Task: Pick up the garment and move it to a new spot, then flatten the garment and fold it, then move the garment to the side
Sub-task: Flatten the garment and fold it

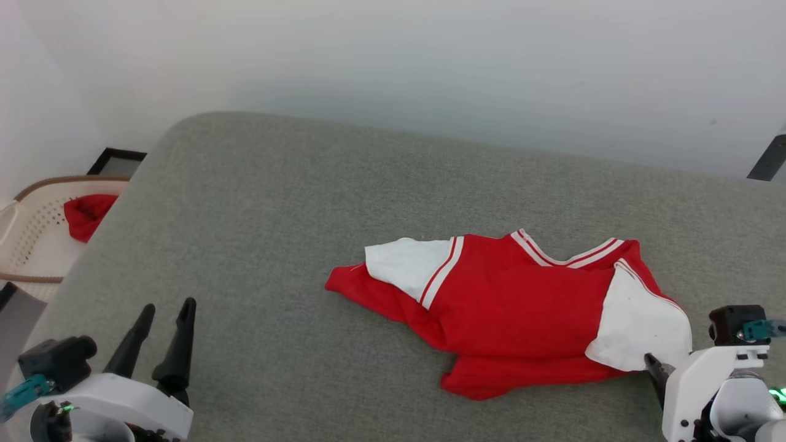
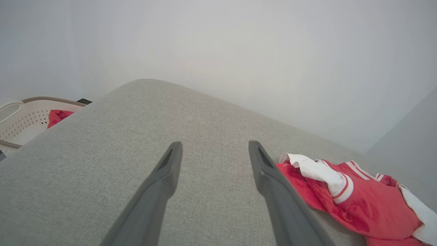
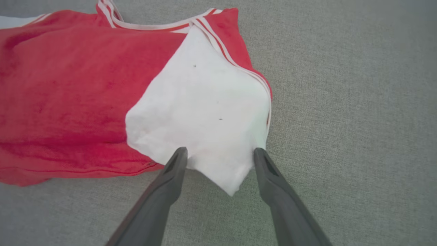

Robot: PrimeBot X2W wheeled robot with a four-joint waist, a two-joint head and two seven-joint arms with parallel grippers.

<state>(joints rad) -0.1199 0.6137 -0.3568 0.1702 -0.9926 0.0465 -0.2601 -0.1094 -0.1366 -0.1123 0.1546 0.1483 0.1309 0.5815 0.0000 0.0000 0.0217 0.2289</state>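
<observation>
Framing a sleeve corner of the crumpled red-and-white jersey shirt (image 1: 516,307) at lower right, my right tool (image 3: 220,150) stands spread and empty; the shirt's long axis runs leftward across the grey upholstered surface (image 1: 276,202), toward my spread, farther left tool (image 1: 168,305).

The garment (image 1: 516,307), a red jersey with white short sleeves and red-white striped trim, lies rumpled and partly folded over itself on the grey fabric surface (image 1: 276,215), toward 4 o'clock in the head view. Its collar faces 12 o'clock, its sleeves lie at 9 and 3 o'clock, and its hem is at 6 o'clock.
</observation>
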